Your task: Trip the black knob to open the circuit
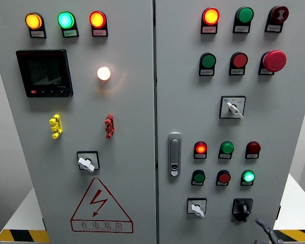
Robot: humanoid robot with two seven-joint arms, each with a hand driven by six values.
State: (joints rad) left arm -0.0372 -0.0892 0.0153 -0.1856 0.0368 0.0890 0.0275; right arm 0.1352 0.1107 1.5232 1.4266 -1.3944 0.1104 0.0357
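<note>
The black knob (242, 207) is a small rotary switch at the lower right of the right cabinet door, with its handle pointing roughly upward. A thin dark grey part of my right hand (265, 230) pokes up from the bottom edge, just below and to the right of the knob and apart from it. Too little of the hand shows to tell how it is held. My left hand is out of view.
A white rotary switch (196, 207) sits left of the black knob, with another one (233, 107) higher up. Lit and unlit round buttons (248, 176) fill the door, beside a red mushroom button (274, 60). A door handle (174, 154) stands at the seam. The left door carries a meter (44, 72).
</note>
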